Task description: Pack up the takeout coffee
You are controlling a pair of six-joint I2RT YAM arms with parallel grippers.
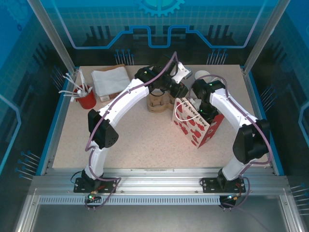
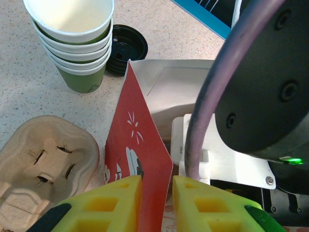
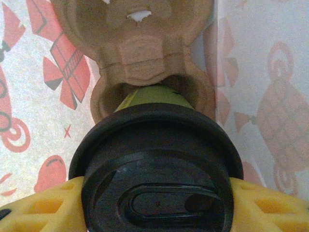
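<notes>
Red-and-white bag (image 1: 195, 124): is standing right of centre.
Left arm (image 1: 123, 99): is arching from lower left toward the bag's upper-left rim.
Right arm (image 1: 229, 108): is bending from lower right over the bag's mouth.
Cardboard carrier (image 1: 157, 104): is lying just left of the bag.

The speckled table (image 1: 140, 140) carries a red utensil cup (image 1: 87, 100) at its left edge. Folded napkins (image 1: 110, 81) and a paper-cup stack (image 2: 72, 43) sit along the far edge. A pulp cup carrier (image 2: 43, 164) and a red gift bag (image 1: 193, 126) stand mid-table.

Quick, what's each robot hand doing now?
Left gripper: part open around the edge of the red paper gift bag.
Right gripper: holding the olive-green paper cup with black lid.
</notes>
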